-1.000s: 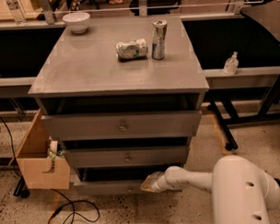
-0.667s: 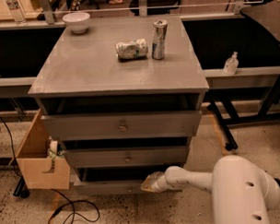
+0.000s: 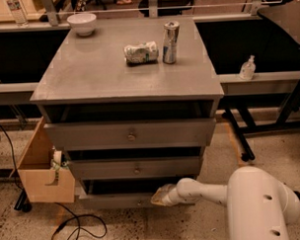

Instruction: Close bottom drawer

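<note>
The grey cabinet [image 3: 128, 73] has three drawers stacked in its front. The bottom drawer [image 3: 116, 200] is the lowest and narrowest, with a dark gap above its thin front panel, and it stands about flush under the middle drawer [image 3: 136, 168]. My gripper [image 3: 160, 196] rests against the right part of the bottom drawer's front, at the end of the white arm [image 3: 232, 200] that comes in from the lower right. The drawer's knob is hidden.
On the cabinet top lie a white bowl [image 3: 82, 23], a crushed can [image 3: 141, 52] and an upright can [image 3: 170, 36]. A cardboard box [image 3: 43, 167] stands at the cabinet's left side. A cable [image 3: 77, 228] loops on the floor. A sanitiser bottle [image 3: 246, 68] stands on the right ledge.
</note>
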`<move>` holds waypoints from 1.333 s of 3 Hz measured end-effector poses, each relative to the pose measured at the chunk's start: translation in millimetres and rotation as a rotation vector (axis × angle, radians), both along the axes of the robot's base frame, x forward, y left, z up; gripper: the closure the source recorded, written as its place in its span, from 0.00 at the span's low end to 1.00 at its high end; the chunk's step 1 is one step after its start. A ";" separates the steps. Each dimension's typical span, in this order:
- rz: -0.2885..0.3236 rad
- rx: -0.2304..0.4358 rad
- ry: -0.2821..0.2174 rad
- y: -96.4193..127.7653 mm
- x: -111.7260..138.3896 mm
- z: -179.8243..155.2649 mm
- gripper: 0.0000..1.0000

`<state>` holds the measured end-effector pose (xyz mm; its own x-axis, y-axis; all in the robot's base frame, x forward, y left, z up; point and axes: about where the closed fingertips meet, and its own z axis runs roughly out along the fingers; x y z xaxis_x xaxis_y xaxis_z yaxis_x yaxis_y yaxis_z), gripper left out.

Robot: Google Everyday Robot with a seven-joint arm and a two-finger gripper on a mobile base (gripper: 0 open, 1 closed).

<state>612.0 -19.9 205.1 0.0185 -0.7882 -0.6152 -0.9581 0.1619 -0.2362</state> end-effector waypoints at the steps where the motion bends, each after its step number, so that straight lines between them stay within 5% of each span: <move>1: 0.000 0.000 0.000 0.0 -0.1 0.0 1.00; 3: 0.000 0.000 0.000 0.0 -0.1 0.0 1.00; 4: 0.000 0.000 0.000 0.0 -0.2 0.0 0.74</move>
